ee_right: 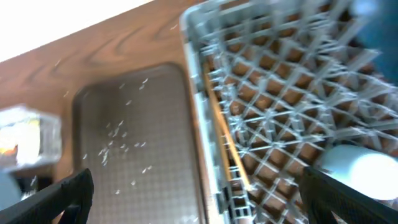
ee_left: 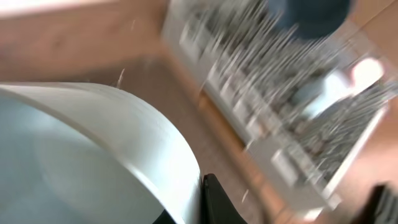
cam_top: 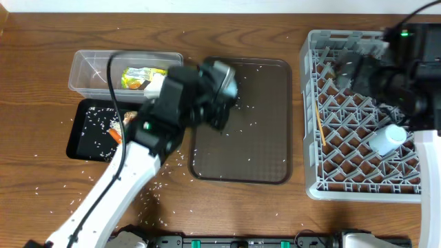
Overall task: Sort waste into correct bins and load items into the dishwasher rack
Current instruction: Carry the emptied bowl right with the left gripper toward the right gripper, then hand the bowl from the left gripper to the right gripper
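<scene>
- One wooden table [cam_top: 41, 69] fills the view, with a white wall [cam_top: 207, 5] along 12 o'clock.
- One grey rack [cam_top: 311, 103] sits at 3 o'clock.
- One brown tray [cam_top: 262, 138] lies at centre.
- One clear tub [cam_top: 86, 69] is at 10 o'clock and one black tray [cam_top: 79, 138] at 9 o'clock.
- There are two arms. The left gripper [cam_top: 226, 86], over the brown tray's 11 o'clock corner, pinches one blue bowl [ee_left: 93, 155]. The right gripper [ee_right: 199, 196] is spread wide above the rack.
- One white cup [cam_top: 386, 138] lies in the rack.
- One wrapper [cam_top: 138, 76] is in the tub.
- One carrot [cam_top: 115, 136] is in the black tray.
- Rice [cam_top: 96, 124], too many grains to count, is scattered over both trays and the table.
</scene>
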Robot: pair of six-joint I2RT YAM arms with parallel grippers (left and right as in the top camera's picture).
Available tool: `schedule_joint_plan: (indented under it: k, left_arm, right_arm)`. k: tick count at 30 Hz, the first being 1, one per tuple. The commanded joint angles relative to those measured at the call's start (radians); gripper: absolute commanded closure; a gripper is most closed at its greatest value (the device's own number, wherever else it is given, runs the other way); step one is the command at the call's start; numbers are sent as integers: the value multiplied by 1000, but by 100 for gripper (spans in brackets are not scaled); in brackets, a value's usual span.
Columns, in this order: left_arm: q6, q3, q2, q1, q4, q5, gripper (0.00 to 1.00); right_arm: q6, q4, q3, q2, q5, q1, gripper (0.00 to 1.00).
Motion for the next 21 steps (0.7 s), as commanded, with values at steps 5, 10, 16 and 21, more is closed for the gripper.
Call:
schedule_joint_plan:
  k: [5, 10, 16, 21]
  left_arm:
    - [-320, 167, 271, -3, 354, 349, 94]
    - [-685, 167, 468, -18, 841, 481, 94]
    - [-977, 168, 653, -85, 1298, 500, 94]
    - [-992, 168, 721, -160, 1352, 451, 94]
  right_arm:
    - [56, -71, 24, -103, 35, -168, 1]
    - [114, -121, 24, -123, 74, -274, 1]
    - [136, -144, 24, -113, 67, -322, 1]
    - [140, -163, 24, -113, 67, -322, 1]
